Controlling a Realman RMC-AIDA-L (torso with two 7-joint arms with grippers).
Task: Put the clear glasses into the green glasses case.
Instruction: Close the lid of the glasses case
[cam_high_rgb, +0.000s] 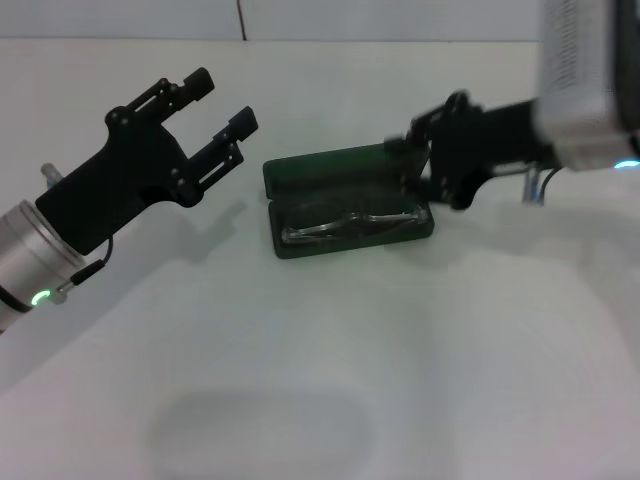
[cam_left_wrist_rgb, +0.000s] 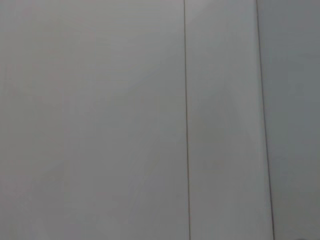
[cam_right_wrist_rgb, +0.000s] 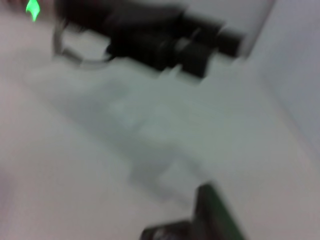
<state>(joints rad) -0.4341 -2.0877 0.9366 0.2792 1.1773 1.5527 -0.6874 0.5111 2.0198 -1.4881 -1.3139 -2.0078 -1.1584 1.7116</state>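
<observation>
The green glasses case (cam_high_rgb: 350, 205) lies open on the white bench (cam_high_rgb: 320, 380), its long axis running left to right across the head view, slightly tilted, with the lid (cam_high_rgb: 335, 170) standing up along the far edge. The clear glasses (cam_high_rgb: 345, 225) lie inside the tray, their long axis along the case's. Being transparent, they show only as pale outlines against the dark lining, and their arms cannot be traced.

The right gripper (cam_high_rgb: 408, 165) reaches in from the right, tilted downward, with its tip at the right end of the lid; I cannot tell how its fingers stand or whether it touches the case. The right wrist view is smeared, showing only a green corner of the case and the other arm far off.

The left gripper (cam_high_rgb: 222, 108) hangs raised just left of the case, angled up and away, its 2 fingers spread and holding nothing. The left wrist view shows only pale panels.
</observation>
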